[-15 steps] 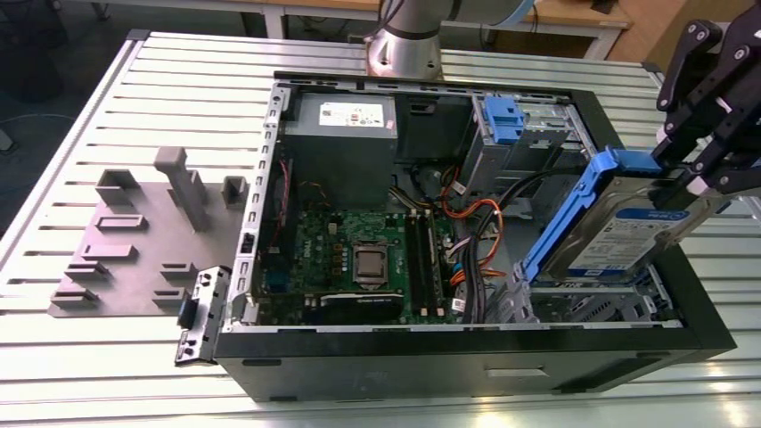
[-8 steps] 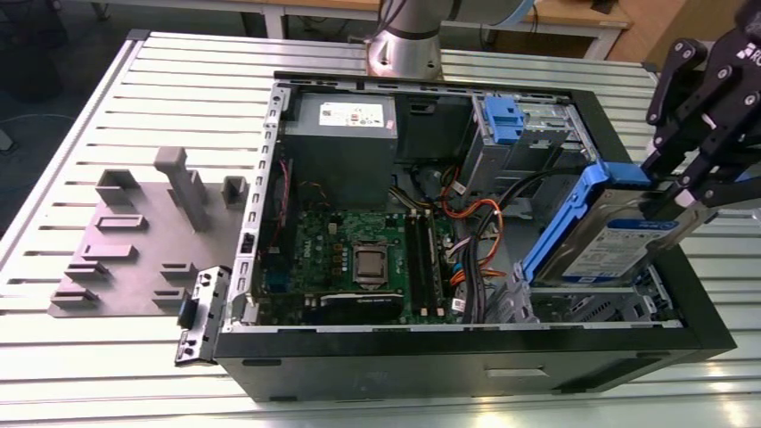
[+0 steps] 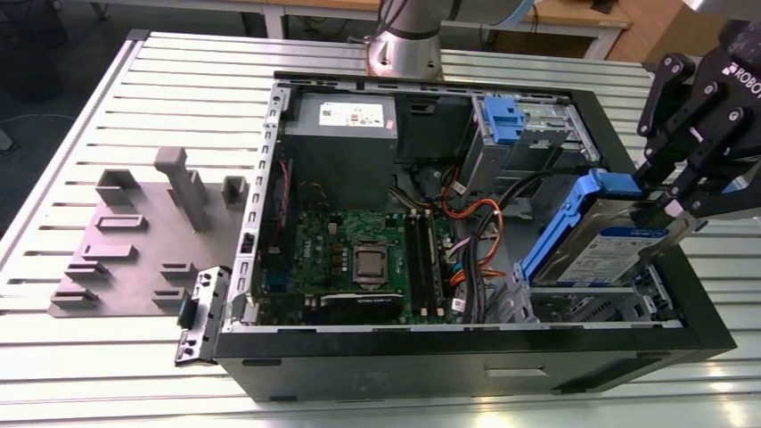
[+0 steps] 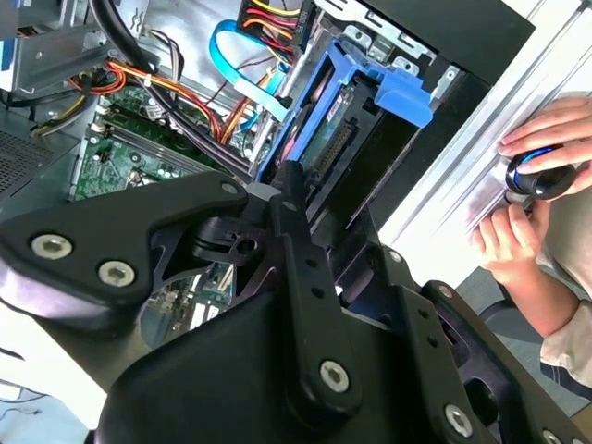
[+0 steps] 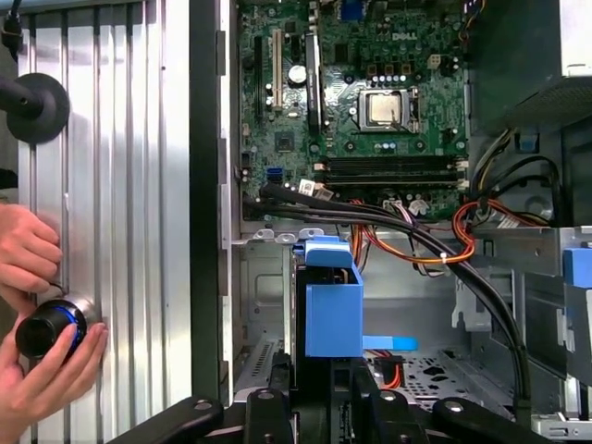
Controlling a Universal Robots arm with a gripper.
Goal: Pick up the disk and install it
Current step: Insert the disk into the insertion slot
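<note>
The gripper (image 3: 666,212) is clamping the disk (image 3: 612,250) between its 2 fingers, holding it tilted inside the computer case (image 3: 476,361).

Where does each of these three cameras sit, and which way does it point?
Exterior view: off the arm, looking down into the open black computer case; shows the arm's base and black gripper clamping the silver disk in its blue plastic carrier.
First wrist view: on the wrist, facing past the gripper onto the green motherboard.
Second wrist view: on the wrist, looking over the gripper's links.
Both share the disk and a person's hands.
</note>
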